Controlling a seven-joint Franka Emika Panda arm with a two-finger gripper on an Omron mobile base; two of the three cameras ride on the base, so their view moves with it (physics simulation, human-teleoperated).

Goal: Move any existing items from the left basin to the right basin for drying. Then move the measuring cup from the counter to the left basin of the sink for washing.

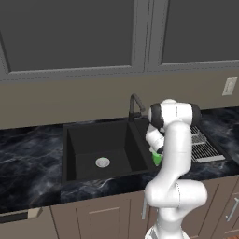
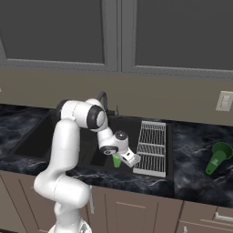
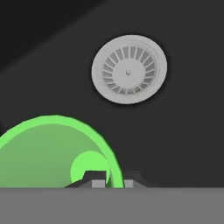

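The bright light-green tumbler (image 2: pixel 117 160) (image 1: pixel 157 158) is down in the narrower right basin (image 2: pixel 132 129) of the black sink. My gripper (image 2: pixel 119 159) (image 3: pixel 113 183) is shut on its rim, one fingertip inside the cup and one outside. In the hand view the tumbler (image 3: pixel 48 151) opens toward me, and the basin's silver drain (image 3: pixel 129 69) lies beyond it. I cannot tell whether the cup touches the basin floor. The wider left basin (image 1: pixel 81 140) holds nothing but its drain (image 1: pixel 102 162). The darker green measuring cup (image 2: pixel 217 157) lies on the marble counter (image 2: pixel 191 159) at the far right.
A dark gooseneck faucet (image 1: pixel 134 105) rises behind the divider. A white wire rack (image 2: pixel 152 148) lies just right of the right basin, between it and the measuring cup. Grey wall cabinets hang above, and an outlet (image 2: pixel 225 101) sits on the wall.
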